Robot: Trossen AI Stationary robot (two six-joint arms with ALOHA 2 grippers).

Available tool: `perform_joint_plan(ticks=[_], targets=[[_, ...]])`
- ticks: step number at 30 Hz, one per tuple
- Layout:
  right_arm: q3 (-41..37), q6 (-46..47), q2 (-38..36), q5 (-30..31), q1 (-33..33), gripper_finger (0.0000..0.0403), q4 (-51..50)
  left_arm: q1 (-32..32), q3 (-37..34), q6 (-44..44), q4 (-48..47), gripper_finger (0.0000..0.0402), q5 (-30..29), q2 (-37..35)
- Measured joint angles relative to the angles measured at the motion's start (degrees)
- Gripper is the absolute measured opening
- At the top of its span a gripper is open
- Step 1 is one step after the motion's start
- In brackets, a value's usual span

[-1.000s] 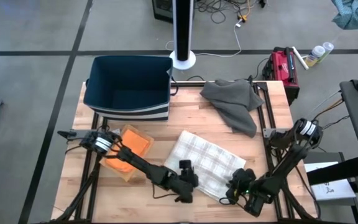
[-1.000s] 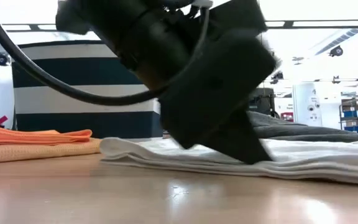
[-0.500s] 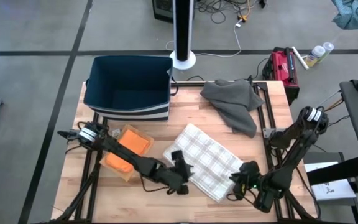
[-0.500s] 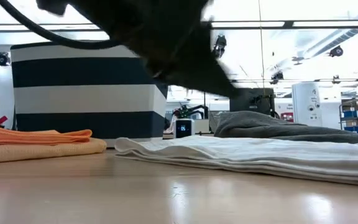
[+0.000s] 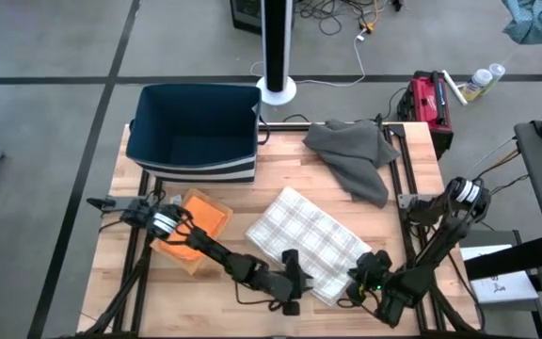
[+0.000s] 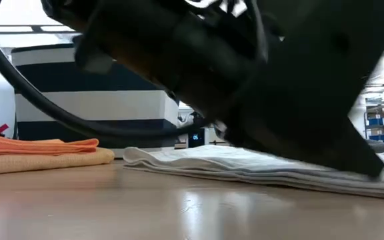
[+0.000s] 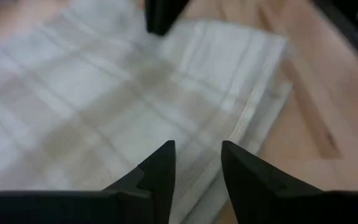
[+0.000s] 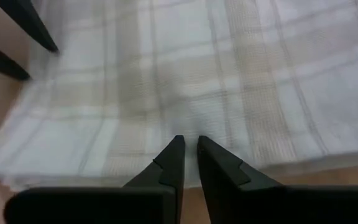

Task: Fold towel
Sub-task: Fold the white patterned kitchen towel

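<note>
The white checked towel (image 5: 307, 242) lies flat on the wooden table (image 5: 412, 169), near the front edge and a bit to the right. It is already folded over, because you can see more than one layer stacked along its edge in the low view.

The left gripper (image 5: 293, 285) sits low at the front edge of the towel. Its two fingers (image 7: 160, 171) are apart, with a gap between them, and nothing is in that gap. It points at the towel's edge, likely so it can grab that edge for the next fold.

The right gripper (image 5: 365, 276) sits low at the front right corner of the towel. Its fingers (image 8: 174, 160) are almost together, with just a thin slit between them. I cannot tell if a bit of cloth is pinched there (it is very close to the edge).

A grey cloth (image 5: 354, 155), an orange cloth (image 5: 194, 231) and a dark blue basket (image 5: 196, 127) wait farther off, out of the way.
</note>
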Motion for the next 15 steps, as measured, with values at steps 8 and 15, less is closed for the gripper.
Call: perform_joint_plan(ticks=[8,15], targets=[[0.0,0.3,-2.2,0.3,0.3,0.0045,-4.3,0.4,4.4,-1.1,-15.0,0.0124,-1.2,0.1],[0.1,3.9,-4.9,1.7,1.1,0.0038,-10.0,0.0,3.7,-0.7,-22.7,0.0118,-5.0,-2.6]])
